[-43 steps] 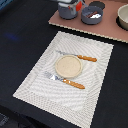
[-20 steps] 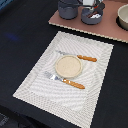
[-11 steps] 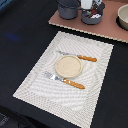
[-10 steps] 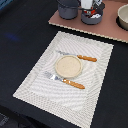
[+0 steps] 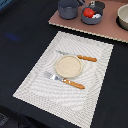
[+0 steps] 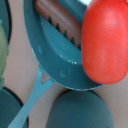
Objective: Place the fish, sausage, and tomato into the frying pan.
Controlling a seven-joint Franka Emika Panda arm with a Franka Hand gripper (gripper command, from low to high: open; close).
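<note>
Tomato has shifted from the pot side of the tray to the pan over the last 2 s; mat, plate and cutlery are unchanged. I run the arm remotely. Ext. view puts the tomato over or in the pan, with a white bit beside it that is prob. the fish. Wrist view shows the sausage lying on the pan floor and the tomato filling the right side of the frame. The dark shape just above the pan is a flat round disc on the tray. No fingers show in either view, so I cannot tell whether the gripper is spread or clamped on the tomato, nor whether the tomato is resting yet.

My read: last item, drop-off stage. To do it well, I bring the tomato low, well inside the rim and clear of the sausage, before letting go. It is a glossy ball and will prob. roll, and the walls are low. After release I lift straight up, no sideways drag.
</note>
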